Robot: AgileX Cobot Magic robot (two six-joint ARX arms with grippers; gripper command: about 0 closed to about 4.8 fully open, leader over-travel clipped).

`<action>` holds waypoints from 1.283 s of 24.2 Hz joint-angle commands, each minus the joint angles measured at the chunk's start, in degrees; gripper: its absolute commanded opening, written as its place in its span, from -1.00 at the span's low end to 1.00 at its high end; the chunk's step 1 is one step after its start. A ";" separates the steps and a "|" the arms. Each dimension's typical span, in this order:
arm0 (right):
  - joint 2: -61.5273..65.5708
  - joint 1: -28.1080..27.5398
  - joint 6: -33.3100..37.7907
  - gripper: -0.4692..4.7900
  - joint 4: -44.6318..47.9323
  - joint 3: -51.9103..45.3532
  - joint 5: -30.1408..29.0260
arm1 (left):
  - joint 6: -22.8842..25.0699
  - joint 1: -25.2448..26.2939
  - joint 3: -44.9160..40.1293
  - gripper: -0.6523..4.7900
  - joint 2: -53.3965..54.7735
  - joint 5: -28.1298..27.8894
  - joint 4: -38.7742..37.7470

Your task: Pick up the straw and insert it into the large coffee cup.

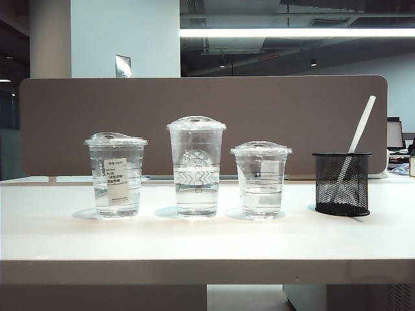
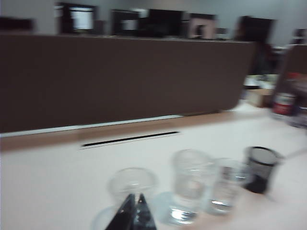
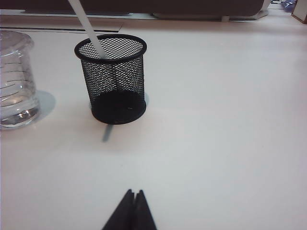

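Here three clear plastic cups with clear lids stand in a row on the white surface (image 1: pixel 207 240), each partly filled with clear liquid. The large coffee cup (image 1: pixel 196 166) is the tallest, with a domed lid and a faint round logo on its wall that is too pale to read. Left of the large coffee cup in the exterior view stands a shorter cup (image 1: pixel 116 174) with a white label sticker; its dark print is too small to make out. Right of the large coffee cup is the shortest cup (image 1: pixel 261 179). Further right of the large coffee cup sits a round black wire-mesh holder (image 1: pixel 342 183), and the straw (image 1: pixel 358 138), thin, white and straight, leans inside it with its top rising above the rim. The left hand (image 2: pixel 135 199) is pressed together, its dark tips seen in front of the blurred cups. The right hand (image 3: pixel 135 193) is also pressed together, above bare surface, well apart from the holder.
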 commanded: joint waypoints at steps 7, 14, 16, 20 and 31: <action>-0.07 0.04 0.00 -0.83 0.79 -0.42 0.11 | 3.76 -0.74 29.11 -0.78 4.31 4.61 -44.19; -0.07 0.02 0.00 -0.82 0.81 -0.42 0.11 | 6.32 -0.70 30.86 -0.78 3.61 5.31 -48.98; -0.07 0.04 0.00 -0.83 0.79 -0.42 0.11 | 6.34 -0.70 30.88 -0.78 3.61 5.29 -48.96; -0.07 0.04 0.00 -0.82 0.79 -0.42 0.11 | 6.34 -0.68 30.88 -0.78 3.61 5.31 -48.96; -0.07 0.04 0.00 -0.83 0.92 -0.42 0.09 | 6.47 -0.70 30.88 -0.78 3.61 5.29 -47.69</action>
